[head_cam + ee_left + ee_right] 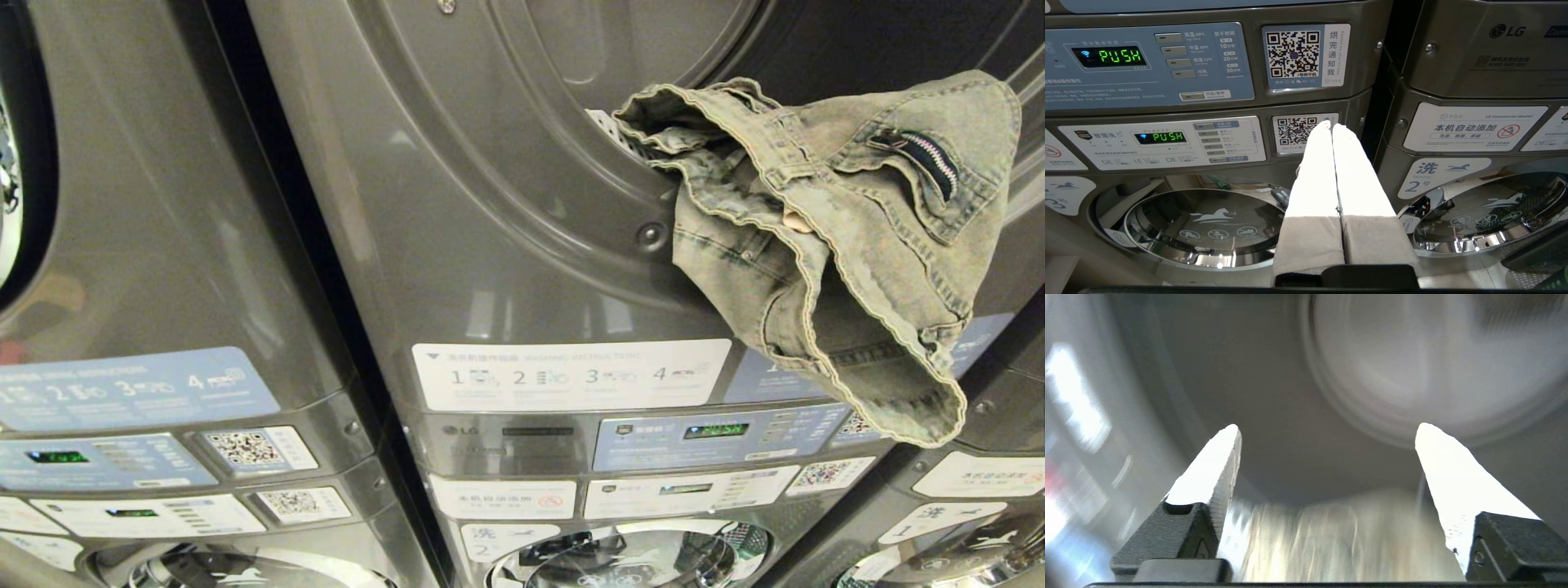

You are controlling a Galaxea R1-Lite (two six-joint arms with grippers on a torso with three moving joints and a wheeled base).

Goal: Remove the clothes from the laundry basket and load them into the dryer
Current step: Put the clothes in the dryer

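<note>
Going left to right in the head view: a grey neighbouring machine (163, 245) is sitting on the far left with its blue instruction sticker and a QR code sticker below it. Next to it, filling the middle, is the dryer (490, 204), dark grey, with its round opening up top and a white instruction label (571, 374) running across the front. A small green display (716, 429) is glowing on the panel under that.

On the right, the clothes (824, 237), a washed grey-green denim piece with a zipper showing, are hanging over the lower edge of the dryer's opening, part of it lying toward the inside and the rest drooping down over the front, covering part of the stickers. Nothing is gripping it in the head view, and neither arm is showing there.

The left gripper (1332, 127) is sitting low in front of the lower row of machines, its two pale fingers (1318, 171) pressed flat together with nothing between them, pointing at a QR sticker (1295, 131) between two chrome-rimmed washer doors (1208, 224).

The right gripper (1327, 430) is standing wide apart, fingers (1216, 465) well separated and empty between the tips, facing the blurry grey round shape of the dryer. Some pale blurred fabric (1339, 543) is showing near the base of the fingers, but I can't tell whether it's touching them.
</note>
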